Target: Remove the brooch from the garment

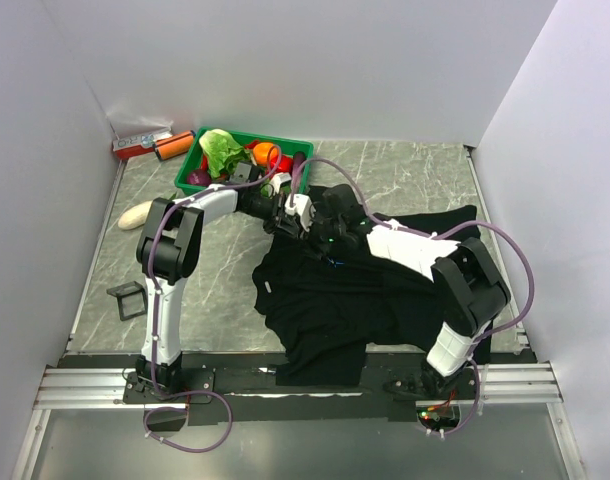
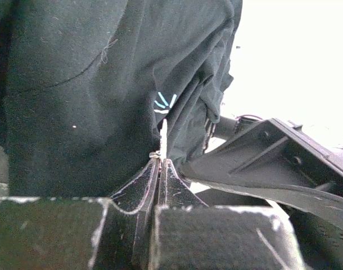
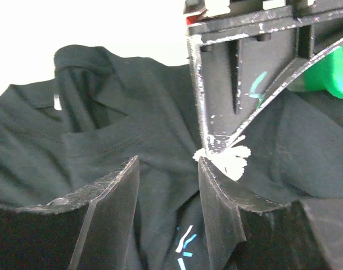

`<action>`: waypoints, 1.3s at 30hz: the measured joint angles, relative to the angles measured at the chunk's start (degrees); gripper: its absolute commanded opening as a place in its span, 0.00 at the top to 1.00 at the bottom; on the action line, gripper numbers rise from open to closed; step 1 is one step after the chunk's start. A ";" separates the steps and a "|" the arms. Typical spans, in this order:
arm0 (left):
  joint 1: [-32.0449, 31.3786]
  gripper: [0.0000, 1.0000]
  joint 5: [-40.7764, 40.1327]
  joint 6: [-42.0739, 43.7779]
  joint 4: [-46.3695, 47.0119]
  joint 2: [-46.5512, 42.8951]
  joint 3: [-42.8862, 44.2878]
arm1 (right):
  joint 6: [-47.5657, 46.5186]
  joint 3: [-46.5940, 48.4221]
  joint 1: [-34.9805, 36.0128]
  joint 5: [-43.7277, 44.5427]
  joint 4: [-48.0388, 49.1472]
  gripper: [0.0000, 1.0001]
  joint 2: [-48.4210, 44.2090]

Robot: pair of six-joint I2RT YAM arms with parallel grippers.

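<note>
Left pincer [image 2: 160, 163] clamps sparkly white brooch [image 3: 234, 160] against matte black garment [image 3: 132, 112]; right pincer [image 3: 167, 169] gapes.

No legible text; white label [image 1: 267, 288] on garment [image 1: 325, 305] too small to read.

My left arm [image 1: 170, 250] rises from its base at 7 o'clock, bends at the elbow and reaches toward 3 o'clock. My right arm [image 1: 465, 285] climbs from 5 o'clock and stretches toward 10 o'clock. Both wrists meet just 12 o'clock of centre. My left gripper [image 2: 162, 162] is pinched tight on the brooch [image 3: 233, 160]. My right gripper [image 3: 167, 194] stands parted, its 3 o'clock finger [image 3: 216, 208] just beside the left tip.
</note>
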 measured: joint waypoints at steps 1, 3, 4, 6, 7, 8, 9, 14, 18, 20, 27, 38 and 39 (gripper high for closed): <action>0.02 0.99 0.20 -0.39 0.04 0.00 0.00 | -0.35 -0.11 0.42 1.16 0.33 0.48 0.09; 0.02 0.99 0.63 -0.63 0.02 0.00 0.00 | -0.79 -0.11 1.09 3.48 1.29 0.49 0.35; 0.02 0.99 0.85 -0.79 -0.09 0.00 0.00 | -0.98 -0.11 1.46 5.14 1.95 0.50 0.57; 0.04 0.99 1.05 -0.74 -0.24 0.02 0.00 | -1.40 -0.11 2.32 8.37 3.19 0.51 1.14; 0.13 0.99 1.01 -0.68 -0.24 0.11 0.04 | -1.51 -0.11 2.71 9.90 3.76 0.51 1.46; 0.24 0.99 1.07 -0.57 -0.31 0.17 0.07 | -1.81 -0.07 3.08 11.41 4.33 0.51 1.77; 0.37 0.99 1.22 -0.55 -0.48 0.22 0.07 | -2.01 0.00 3.37 12.46 4.66 0.52 2.16; 1.03 0.89 0.81 0.26 -1.31 1.25 0.72 | -3.19 2.80 4.00 16.26 4.35 0.62 5.62; 1.44 0.63 1.11 1.97 -3.08 2.32 1.95 | -3.10 4.15 4.13 17.53 3.45 0.74 7.21; 1.60 0.57 0.00 3.08 -4.11 2.36 2.43 | -2.62 5.11 4.09 18.12 2.45 0.77 7.80; 3.93 0.50 0.07 4.17 -5.62 2.40 3.28 | -1.14 8.00 3.87 17.81 1.03 0.80 8.46; 5.62 0.52 1.95 7.41 -9.81 2.40 5.92 | 2.51 15.72 2.32 15.91 -11.72 0.49 13.14; 5.77 0.52 1.97 7.50 -9.99 2.40 5.92 | 2.95 15.72 2.21 15.89 -12.92 0.49 13.57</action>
